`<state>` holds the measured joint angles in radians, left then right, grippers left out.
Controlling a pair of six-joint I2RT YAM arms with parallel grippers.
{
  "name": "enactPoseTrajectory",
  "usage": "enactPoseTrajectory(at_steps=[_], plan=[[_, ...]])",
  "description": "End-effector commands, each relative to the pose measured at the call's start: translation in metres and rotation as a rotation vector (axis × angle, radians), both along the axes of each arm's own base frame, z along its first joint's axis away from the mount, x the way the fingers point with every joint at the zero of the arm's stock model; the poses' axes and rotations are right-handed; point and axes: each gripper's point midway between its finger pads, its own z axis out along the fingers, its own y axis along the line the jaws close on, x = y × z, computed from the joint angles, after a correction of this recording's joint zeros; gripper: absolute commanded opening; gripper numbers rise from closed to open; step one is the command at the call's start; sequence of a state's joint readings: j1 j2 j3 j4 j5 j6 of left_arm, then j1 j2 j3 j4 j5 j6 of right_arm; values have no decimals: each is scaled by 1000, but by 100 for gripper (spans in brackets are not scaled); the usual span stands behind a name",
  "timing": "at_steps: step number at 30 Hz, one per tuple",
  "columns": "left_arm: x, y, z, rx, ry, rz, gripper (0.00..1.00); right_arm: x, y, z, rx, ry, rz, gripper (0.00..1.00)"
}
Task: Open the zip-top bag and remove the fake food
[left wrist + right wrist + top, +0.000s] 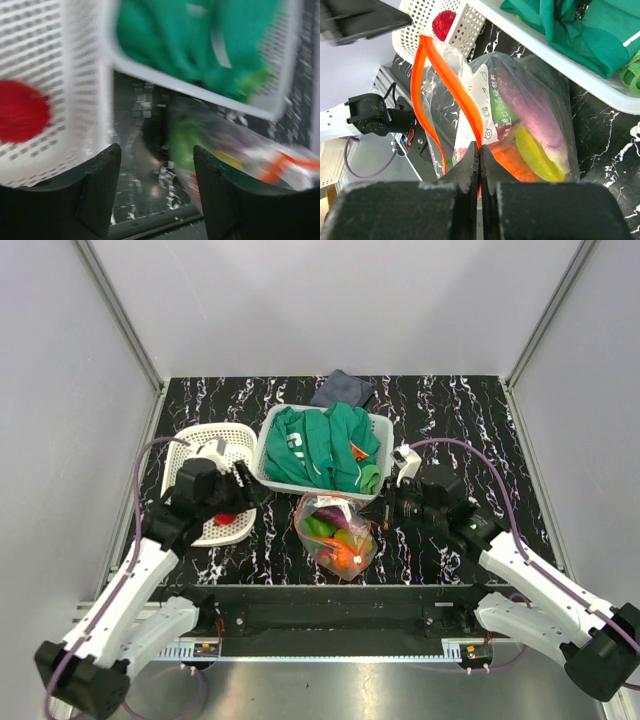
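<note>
**Ana:** Right gripper point(480, 150) fingers fill the foreground of the wrist view. Are they clamped on something?

**Ben:** Yes, they're pinched tight on one lip of the orange zip strip point(416, 75). The zip-top bag point(337, 536) lies just on the near side of the big white basket point(263, 455), close against its wall. Its mouth gapes, with the two orange lips apart.

**Ana:** What's inside?

**Ben:** Fake food point(530, 105): purple, yellow, orange and green pieces. (One red fruit point(442, 22) already sits in the perforated basket point(232, 436), left of the big basket.)

**Ana:** And the left gripper point(156, 155)?

**Ben:** Its jaws are apart with nothing between them. It hovers off the big basket's near left corner, and its view is blurred.

**Ana:** So how should it reach in?

**Ben:** I'd keep the right pinch firm and lifted so the mouth stays wide. The left fingers should go in between the orange lips, never against the film. Then close on the piece nearest the mouth and draw it out along the bag's length. The plastic looks slick, so a snag would probably drag the bag into the big basket holding the green garment point(325, 445).
</note>
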<state>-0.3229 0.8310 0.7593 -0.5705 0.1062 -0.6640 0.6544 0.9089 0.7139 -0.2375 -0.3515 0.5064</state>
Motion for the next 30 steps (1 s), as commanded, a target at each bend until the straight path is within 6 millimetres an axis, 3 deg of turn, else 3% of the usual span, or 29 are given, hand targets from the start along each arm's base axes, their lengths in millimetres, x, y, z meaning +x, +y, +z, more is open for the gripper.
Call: enactPoseTrajectory(at_steps=[1, 2, 3, 5, 6, 8, 9, 13, 15, 19, 20, 25, 30], plan=[[-23, -74, 90, -74, -320, -359, 59, 3, 7, 27, 51, -49, 23, 0], [-25, -82, 100, -63, -349, -384, 57, 2, 8, 27, 50, -46, 25, 0], [-35, -100, 93, -49, -324, -456, 53, 3, 7, 27, 50, -47, 24, 0], [-41, -115, 97, -30, -334, -513, 48, 2, 8, 27, 51, -45, 30, 0], [-52, -129, 94, -20, -326, -566, 44, 2, 8, 29, 51, -45, 27, 0], [-51, -141, 81, 51, -302, -595, 40, 1, 8, 31, 54, -48, 29, 0], [-61, -153, 83, 63, -311, -639, 39, 0, 7, 31, 55, -45, 28, 0], [-63, -172, 59, 187, -265, -684, 34, -1, 5, 34, 56, -49, 22, 0], [-62, -180, 58, 204, -258, -692, 33, -2, 4, 34, 55, -50, 23, 0], [-55, -184, 40, 303, -174, -684, 32, -2, 4, 33, 51, -45, 23, 0], [-54, -185, 27, 339, -134, -693, 30, -2, 4, 33, 50, -47, 22, 0], [-68, -173, -6, 369, -14, -692, 27, -1, 2, 31, 39, -51, 12, 0], [-86, -168, -21, 336, 22, -690, 26, -1, 3, 24, 30, -34, 14, 0]])
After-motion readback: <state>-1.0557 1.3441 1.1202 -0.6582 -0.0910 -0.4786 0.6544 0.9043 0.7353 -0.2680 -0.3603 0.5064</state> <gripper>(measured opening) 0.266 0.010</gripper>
